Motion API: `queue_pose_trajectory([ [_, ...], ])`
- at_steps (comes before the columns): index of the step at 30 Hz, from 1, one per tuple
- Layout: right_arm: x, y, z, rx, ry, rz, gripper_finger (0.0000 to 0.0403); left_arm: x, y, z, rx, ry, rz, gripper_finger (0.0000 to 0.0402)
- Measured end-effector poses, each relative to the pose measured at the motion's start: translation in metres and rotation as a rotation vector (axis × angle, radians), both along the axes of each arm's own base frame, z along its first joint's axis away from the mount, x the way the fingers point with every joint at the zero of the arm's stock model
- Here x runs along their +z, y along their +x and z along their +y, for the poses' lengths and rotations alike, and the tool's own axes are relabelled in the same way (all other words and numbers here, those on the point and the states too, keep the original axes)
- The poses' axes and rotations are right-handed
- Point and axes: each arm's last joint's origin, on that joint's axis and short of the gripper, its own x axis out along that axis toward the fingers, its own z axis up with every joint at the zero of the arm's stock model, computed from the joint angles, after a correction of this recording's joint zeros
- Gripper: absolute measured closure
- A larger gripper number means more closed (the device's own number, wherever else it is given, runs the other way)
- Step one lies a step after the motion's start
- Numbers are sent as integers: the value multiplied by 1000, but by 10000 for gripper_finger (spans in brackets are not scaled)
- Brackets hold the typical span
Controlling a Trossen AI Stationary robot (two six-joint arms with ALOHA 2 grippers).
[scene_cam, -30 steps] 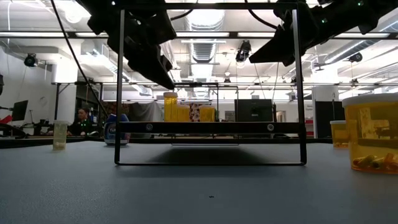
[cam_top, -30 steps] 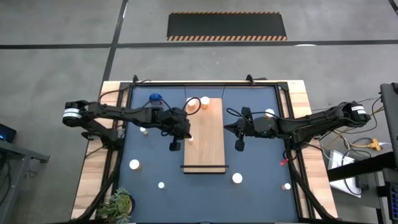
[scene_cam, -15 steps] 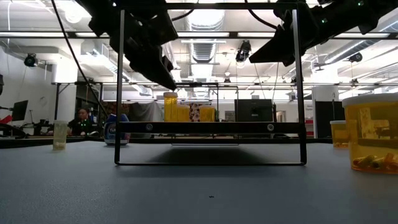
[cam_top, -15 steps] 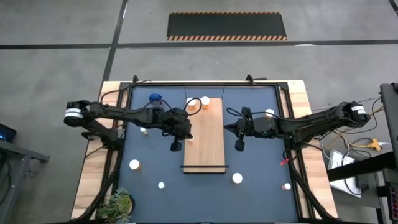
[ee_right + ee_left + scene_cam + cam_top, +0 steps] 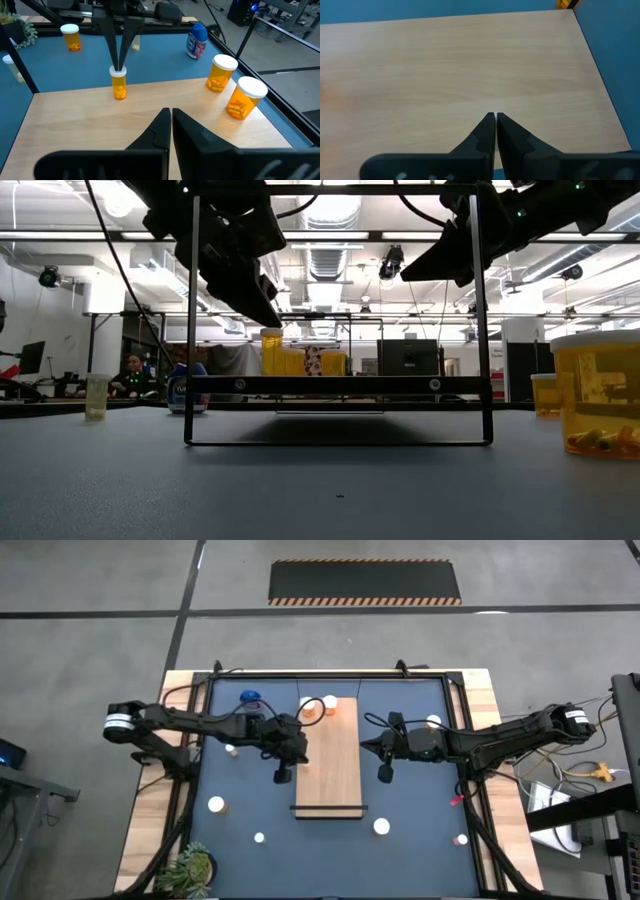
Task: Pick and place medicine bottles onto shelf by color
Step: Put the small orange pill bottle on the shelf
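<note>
The left end effector [image 5: 282, 776] is hovering clenched and empty beside the left long edge of the long rectangular light-brown wooden shelf [image 5: 335, 780], which is lying in the middle of the dark blue worktop [image 5: 240, 810]. In the right wrist view its two dark fingers [image 5: 119, 45] are pointing down just above the white cap of a small orange medicine bottle [image 5: 118, 83] standing upright near that left edge of the shelf; whether they are touching the cap cannot be told. The right end effector [image 5: 384, 773] is hovering clenched and empty just off the shelf's right long edge. Two larger orange bottles with white round caps [image 5: 222, 73] [image 5: 245, 97] are standing upright close together at the far end of the shelf, one nearer the far left corner. A blue bottle [image 5: 250, 698] is standing on the worktop beyond the shelf's far left corner. More white-capped orange bottles are standing scattered on the worktop: one at the near left [image 5: 215, 805], one near the middle left [image 5: 259, 837], one just off the shelf's near right corner [image 5: 381, 827], one at the near right edge [image 5: 460, 839] and one at the far right [image 5: 433, 722]. A green plant [image 5: 190, 868] is sitting at the near left corner.
</note>
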Motion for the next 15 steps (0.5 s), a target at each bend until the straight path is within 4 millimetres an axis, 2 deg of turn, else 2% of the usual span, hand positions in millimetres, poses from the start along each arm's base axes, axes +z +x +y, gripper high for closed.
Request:
queue_pose_trajectory([
  [15, 0, 0, 0, 1, 0, 0, 394, 4, -5, 0, 2, -2, 13, 402],
])
